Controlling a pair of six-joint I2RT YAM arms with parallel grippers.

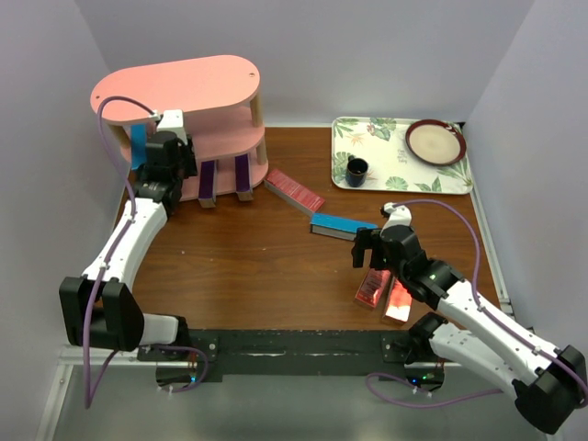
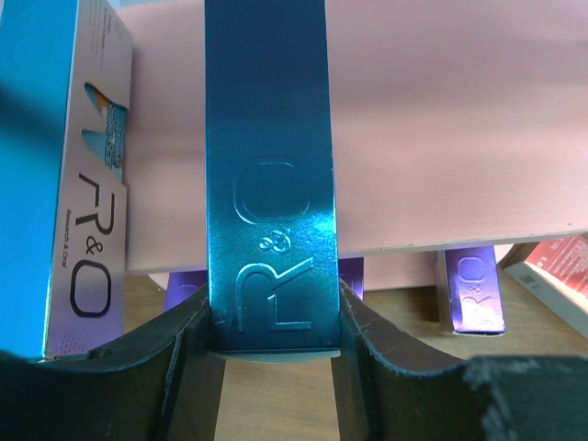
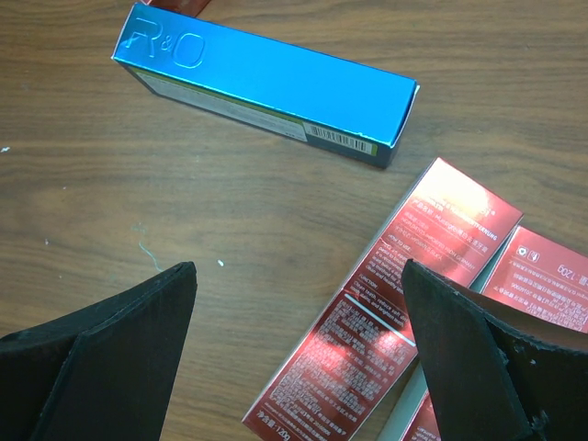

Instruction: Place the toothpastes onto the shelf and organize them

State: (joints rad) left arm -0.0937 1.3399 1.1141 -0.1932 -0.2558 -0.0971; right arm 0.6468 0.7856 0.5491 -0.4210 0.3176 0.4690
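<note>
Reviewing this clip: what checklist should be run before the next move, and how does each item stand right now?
1. Left fingers clamped on the held blue carton: ok.
2. Gap to the neighbouring blue carton: ok, the pink shelf shows between them.
3. Held carton's base seated on a shelf board: cannot tell.
4. Right fingers open and empty: ok.
5. Right fingers lined up over the blue carton on the table: not ok; it lies beyond them, and a red carton sits nearer, by one finger.
</note>
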